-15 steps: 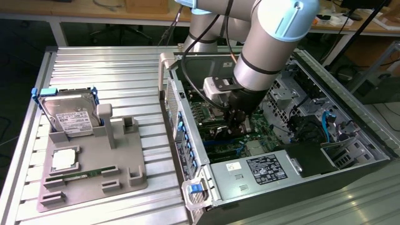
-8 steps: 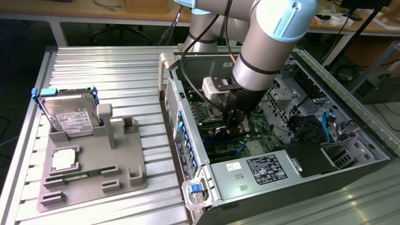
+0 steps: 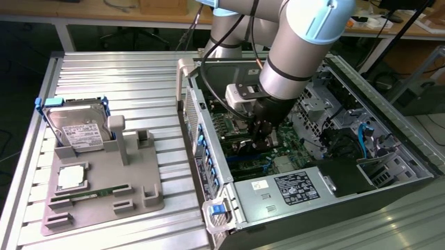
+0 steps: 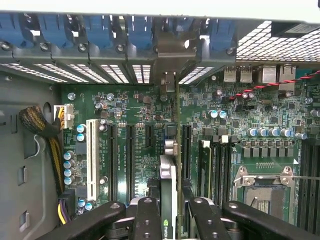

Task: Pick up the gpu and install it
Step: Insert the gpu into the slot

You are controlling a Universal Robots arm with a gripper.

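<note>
Inside the open computer case [image 3: 389, 172], on the exterior view's right half of the desk [image 3: 132, 78], your end effector [image 4: 168, 210] is lowered over the motherboard [image 4: 135, 115] with its fingers [image 4: 146, 220] closed narrow on the gpu [image 4: 168, 175]. The card is held edge-on, so the wrist view looks straight down its thin top edge; its silvery bracket end [image 4: 167, 82] reaches toward the slotted rear wall [image 4: 120, 72] of the case with the blue clips [image 4: 140, 30]. In the exterior view the end effector [image 3: 263, 136] sits low among the boards, and the card itself is hard to make out there. Judgement: this is the seating step, card not yet visibly home. To do it well, keep the card's edge parallel to the long black expansion slots [image 4: 131, 160] and centred over the one it hangs above; I cannot tell from these views whether the contacts have met the slot. Watch that the bracket tip drops into its gap at the rear wall rather than riding on the sheet metal. Press straight down, no twist, since a thin card held high will lever in the grip. Mind the braided cable bundle [image 4: 37, 125] and the white slot [image 4: 91, 157] to one side; both look well clear. On the grey fixture [image 3: 104, 182] at the exterior view's left, the hard drive [image 3: 76, 127] and memory stick [image 3: 90, 195] remain untouched.
</note>
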